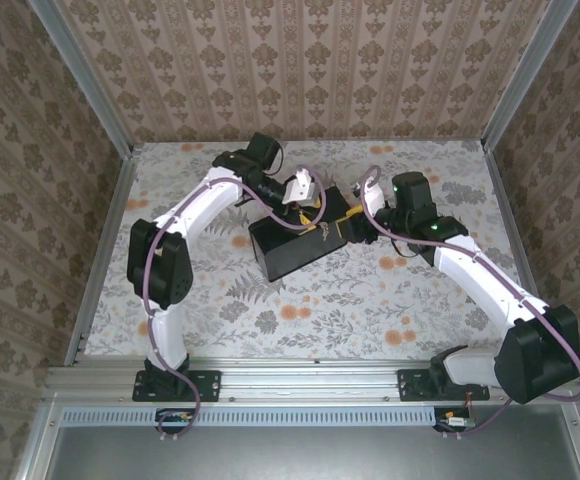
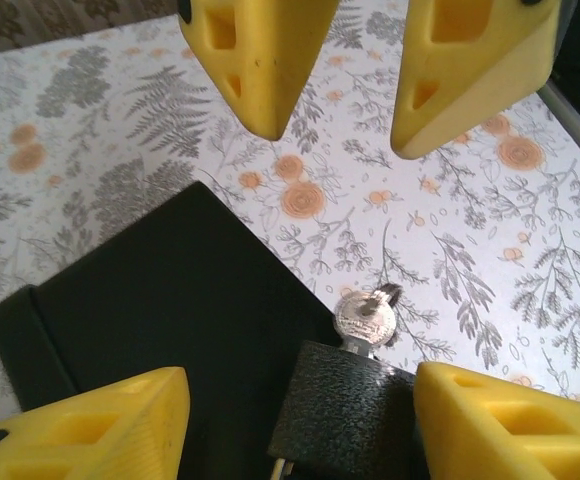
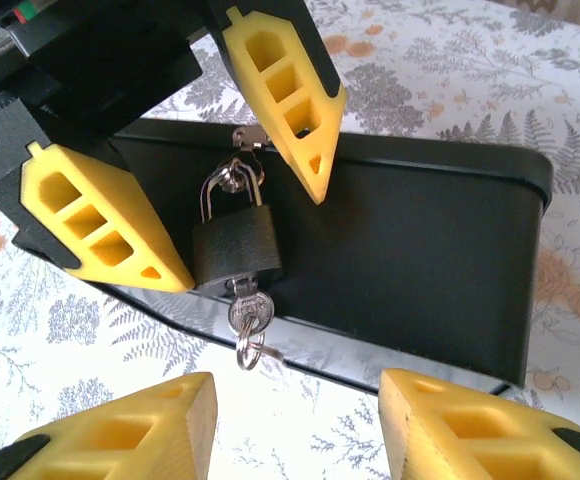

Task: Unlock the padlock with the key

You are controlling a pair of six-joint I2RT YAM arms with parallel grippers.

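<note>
Beige damask walls (image 1: 300,60) on 3 sides; floral-fern tabletop (image 1: 300,300); alu frame rails (image 1: 300,385); soft light, prob. daylight.

Padlock (image 3: 234,245) is a dark, grainy black with a shiny silver shackle, the key (image 3: 248,312) is silver too, and the box (image 3: 420,260) is plain black. All the fingers (image 2: 255,60) are bright yellow, the arms (image 1: 195,215) are white with black joints, and the cables (image 1: 155,260) are purple. Table (image 1: 370,300) is whitish with grey ferns and little orange flowers all over, and the walls (image 1: 320,70) have that beige-brown damask wallpaper look.
</note>
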